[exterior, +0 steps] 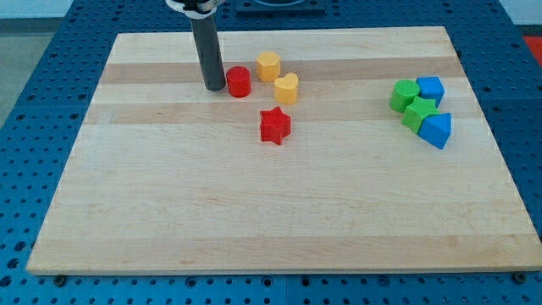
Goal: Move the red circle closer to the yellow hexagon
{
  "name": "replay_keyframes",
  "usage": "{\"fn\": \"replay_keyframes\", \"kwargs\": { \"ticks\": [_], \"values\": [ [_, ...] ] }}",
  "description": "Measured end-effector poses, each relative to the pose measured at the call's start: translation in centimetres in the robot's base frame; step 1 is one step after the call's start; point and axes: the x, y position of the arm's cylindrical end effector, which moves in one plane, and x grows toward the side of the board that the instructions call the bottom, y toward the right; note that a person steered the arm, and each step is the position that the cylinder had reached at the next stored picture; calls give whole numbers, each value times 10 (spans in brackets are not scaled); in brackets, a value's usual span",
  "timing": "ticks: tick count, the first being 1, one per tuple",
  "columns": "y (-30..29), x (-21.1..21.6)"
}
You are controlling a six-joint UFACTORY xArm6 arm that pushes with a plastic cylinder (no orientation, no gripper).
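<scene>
The red circle [239, 81] stands near the view's top, left of centre. The yellow hexagon [268, 64] is just up and to the right of it, a small gap apart. My tip [214, 87] is at the red circle's left side, touching or nearly touching it. A yellow heart [286, 88] lies right of the red circle and below the hexagon. A red star [274, 125] lies below them.
At the view's right sits a tight cluster: two green blocks [405, 95] [419, 113] and two blue blocks [430, 88] [436, 130]. The wooden board [254, 212] rests on a blue perforated table.
</scene>
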Motion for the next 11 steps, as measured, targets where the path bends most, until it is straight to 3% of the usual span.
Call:
{"fn": "replay_keyframes", "kwargs": {
  "ticks": [8, 11],
  "values": [
    [-34, 9],
    [-23, -10]
  ]
}}
